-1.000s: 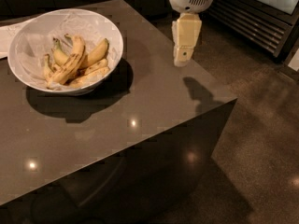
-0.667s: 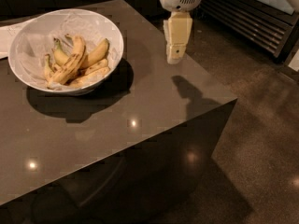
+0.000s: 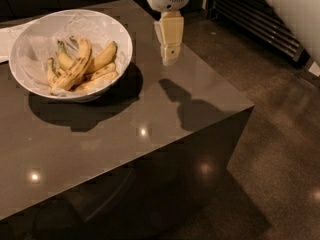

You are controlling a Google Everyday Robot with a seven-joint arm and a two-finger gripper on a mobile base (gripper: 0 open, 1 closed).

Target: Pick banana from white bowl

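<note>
The white bowl (image 3: 30, 44) stands at the back left of a dark table. It holds several bananas on a crinkled whitish lining. The long, slim, brown-speckled banana (image 3: 76, 69) lies curved across the top of the pile, from upper right down to lower left. A plumper clean yellow banana (image 3: 105, 56) lies to its right, and a short green-stemmed one (image 3: 64, 59) lies to its left. My gripper (image 3: 169, 56) hangs from the top of the view, pointing down, above the table to the right of the bowl. It holds nothing.
The dark glossy table (image 3: 150, 119) ends in a corner at the right. A white sheet (image 3: 6, 39) lies at the far left edge. A dark slatted unit (image 3: 260, 24) stands on the floor at the back right.
My gripper has moved to the left, closer to the bowl. The bowl and bananas have not moved.
</note>
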